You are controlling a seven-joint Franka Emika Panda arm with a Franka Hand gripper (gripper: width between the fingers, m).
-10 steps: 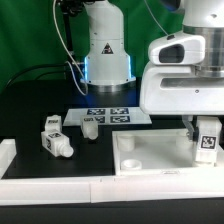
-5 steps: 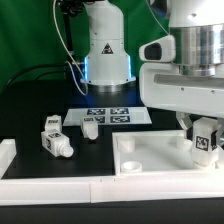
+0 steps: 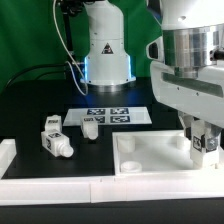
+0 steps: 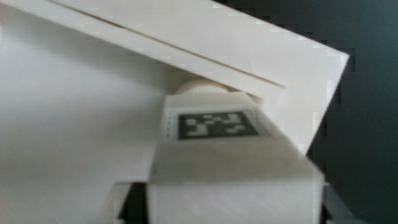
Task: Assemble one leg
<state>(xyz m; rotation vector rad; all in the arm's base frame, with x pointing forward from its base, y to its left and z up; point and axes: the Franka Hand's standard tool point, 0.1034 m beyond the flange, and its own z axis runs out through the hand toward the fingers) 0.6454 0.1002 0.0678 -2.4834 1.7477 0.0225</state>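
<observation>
My gripper (image 3: 203,138) is shut on a leg (image 3: 205,145), a small white block with a black-and-white tag. It holds the leg upright over the right near corner of the wide white tray-like board (image 3: 150,160). In the wrist view the leg (image 4: 217,125) runs from between my dark fingers (image 4: 135,202) to the board's corner rim (image 4: 267,70), and its far end touches there. My gripper (image 4: 228,208) is at the frame's edge.
Three more white legs lie on the black table to the exterior view's left: two (image 3: 52,125) (image 3: 57,145) close together and one (image 3: 90,127) by the marker board (image 3: 112,115). A white rail (image 3: 50,186) runs along the front. The arm's base (image 3: 105,50) stands behind.
The wrist has turned over the last second while the held leg stayed at the board's right corner, shifting only slightly left and down.
</observation>
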